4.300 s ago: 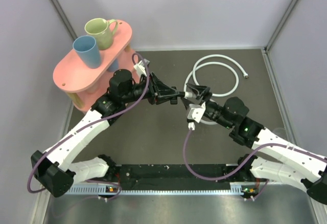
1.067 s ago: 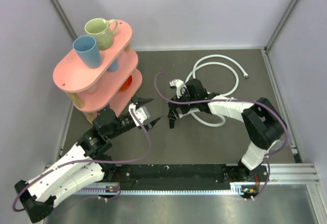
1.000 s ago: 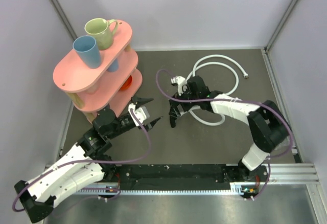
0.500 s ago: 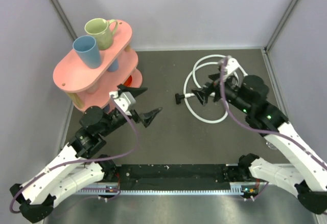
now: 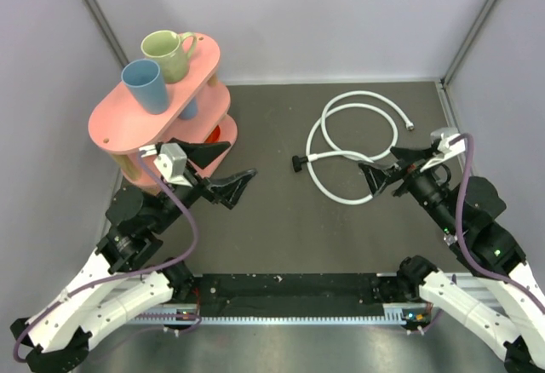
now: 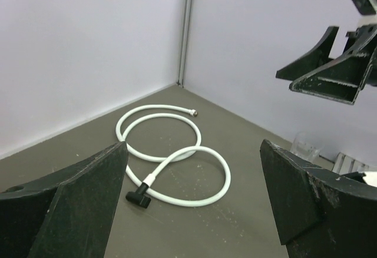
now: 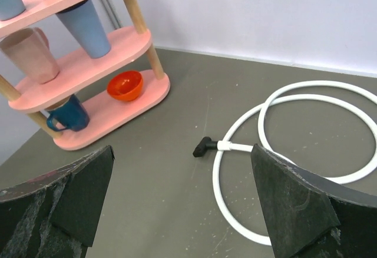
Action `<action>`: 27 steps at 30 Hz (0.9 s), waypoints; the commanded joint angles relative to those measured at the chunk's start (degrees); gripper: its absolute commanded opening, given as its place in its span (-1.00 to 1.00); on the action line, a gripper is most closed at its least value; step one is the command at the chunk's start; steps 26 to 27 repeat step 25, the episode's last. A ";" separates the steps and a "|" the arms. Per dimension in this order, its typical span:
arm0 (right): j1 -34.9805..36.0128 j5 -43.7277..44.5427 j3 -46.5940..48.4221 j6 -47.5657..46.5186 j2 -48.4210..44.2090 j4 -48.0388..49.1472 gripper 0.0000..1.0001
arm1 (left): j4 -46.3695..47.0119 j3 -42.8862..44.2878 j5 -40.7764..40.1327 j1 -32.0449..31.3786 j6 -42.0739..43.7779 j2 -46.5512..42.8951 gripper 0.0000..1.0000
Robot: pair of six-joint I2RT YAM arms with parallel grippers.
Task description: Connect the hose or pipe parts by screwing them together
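The white hose (image 5: 362, 94) lies coiled in loops on the dark table, back right of centre. A black T-shaped connector (image 5: 298, 163) sits on its near end, and the free silvery fitting (image 5: 410, 124) lies at the far right. My left gripper (image 5: 226, 169) hangs open above the table left of the connector, with nothing in it. My right gripper (image 5: 387, 170) is open and empty just right of the coil. The left wrist view shows the hose (image 6: 227, 181) and connector (image 6: 138, 197) beyond my open left gripper (image 6: 194, 211). In the right wrist view the connector (image 7: 201, 148) joins the hose (image 7: 236, 147) past my open right gripper (image 7: 182, 205).
A pink tiered rack (image 5: 115, 126) stands at the back left with a green mug (image 5: 166, 54) and a blue cup (image 5: 145, 85) on top. Its lower shelves hold an orange bowl (image 7: 125, 85) and more cups. Walls close the back and sides; a black rail (image 5: 289, 288) runs along the near edge.
Both arms have drawn back from the middle, the left toward the rack and the right toward the right wall. The left gripper opened wider. The hose with its connector now lies on the table.
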 commanded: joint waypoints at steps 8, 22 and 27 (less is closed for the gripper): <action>-0.19 -0.44 0.77 2.78 0.49 -1.01 0.98 | 2.80 -0.41 -3.24 0.12 -1.09 -0.92 0.98; -0.19 -1.84 1.92 2.34 1.19 -1.01 0.98 | 1.48 -0.50 -4.21 0.12 1.02 -0.30 0.98; -0.10 -1.84 2.01 2.25 1.11 -1.01 0.98 | 1.57 -0.68 -4.21 0.12 1.02 -0.30 0.98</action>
